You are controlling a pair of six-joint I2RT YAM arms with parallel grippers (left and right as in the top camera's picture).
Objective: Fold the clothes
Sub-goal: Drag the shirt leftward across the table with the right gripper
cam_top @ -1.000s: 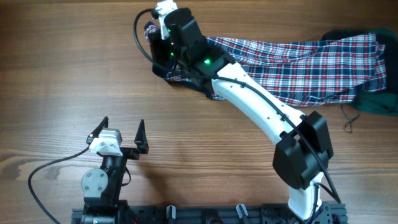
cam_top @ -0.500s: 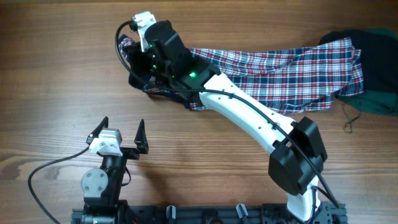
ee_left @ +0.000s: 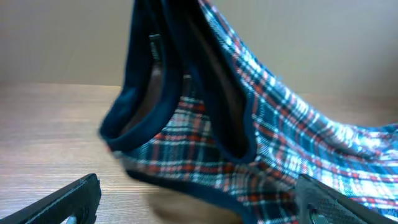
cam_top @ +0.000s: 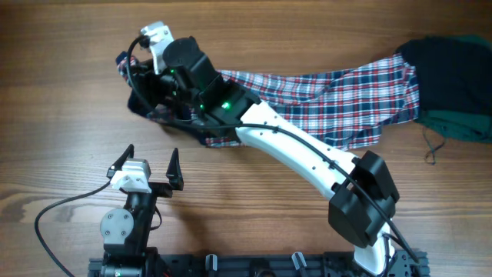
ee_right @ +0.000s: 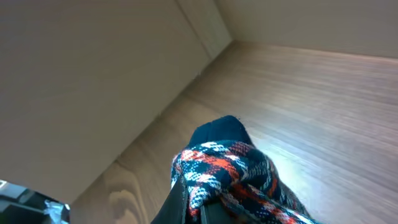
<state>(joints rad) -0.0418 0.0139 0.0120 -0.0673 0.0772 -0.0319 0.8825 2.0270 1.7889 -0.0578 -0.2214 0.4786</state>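
I have the right gripper (cam_top: 138, 73) clamped on the plaid shirt (cam_top: 330, 100) by its navy-edged end, raised just beyond the left gripper (cam_top: 151, 155) (its jaws wide apart, empty). The shirt trails off to that gripper's right, reaching dark garments (cam_top: 453, 92).

No readable text — none anywhere

**Clearance check, left jaws**

Left gripper (cam_top: 151, 155) spread wide. Bare table (cam_top: 61, 115) between the jaws and off both sides, free to pass. Straight ahead: plaid shirt (cam_top: 330, 100) hangs across the lane, right arm (cam_top: 292, 150) slanting over it. Far right of the jaws: dark clothes heap (cam_top: 450, 69).
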